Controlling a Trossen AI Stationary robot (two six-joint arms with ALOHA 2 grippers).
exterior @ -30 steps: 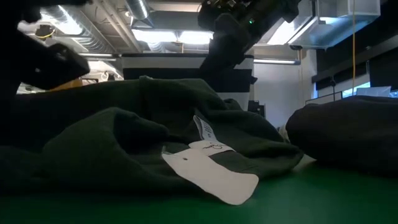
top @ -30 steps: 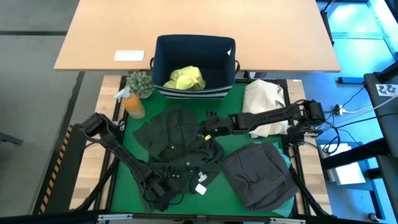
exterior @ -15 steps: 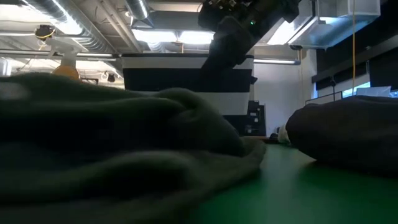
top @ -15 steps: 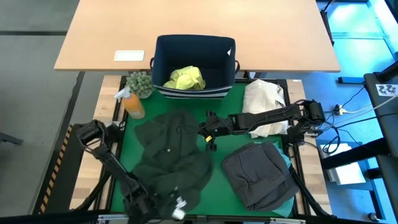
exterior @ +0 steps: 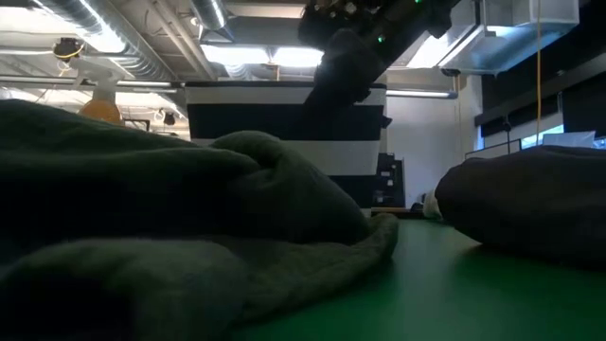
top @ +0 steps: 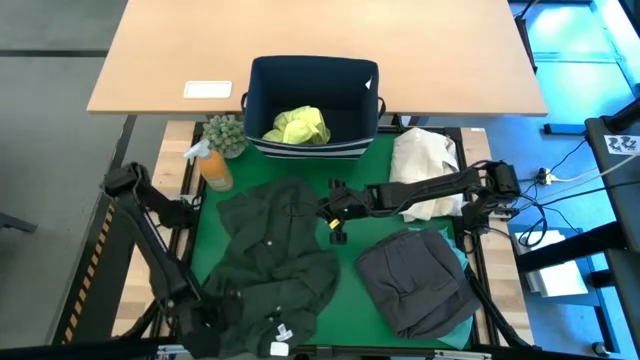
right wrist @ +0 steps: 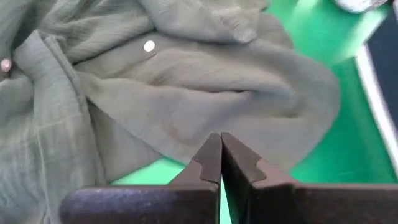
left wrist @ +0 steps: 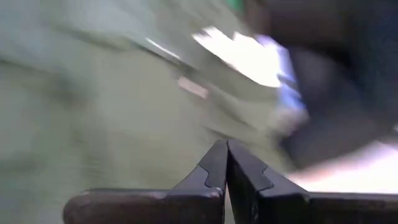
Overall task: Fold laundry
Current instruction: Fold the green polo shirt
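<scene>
Cloth fills most of the green mat (top: 205, 240): a dark olive shirt (top: 275, 255) lies crumpled in soft folds, with small round buttons and a white tag (top: 283, 331) at its near end. Its long side runs from the far middle of the mat toward the near edge. Beside it on the right sits a grey garment (top: 415, 283), folded into a neat, thick, squarish pad. A yellow-green shirt (top: 297, 125) is bunched up inside the navy bin (top: 262, 95), which has stiff straight walls. A cream cloth (top: 425, 165) lies rumpled at the far right. The left gripper (top: 213, 318) is raised above the near left edge of the olive shirt, its fingers pressed tight together; whether it pinches any cloth I cannot tell. The right gripper (top: 338, 216) is just above the shirt's right edge, fingers closed too, with nothing between them. An orange spray bottle (top: 212, 165) and a small spiky plant (top: 226, 133) stand at the far left corner.
</scene>
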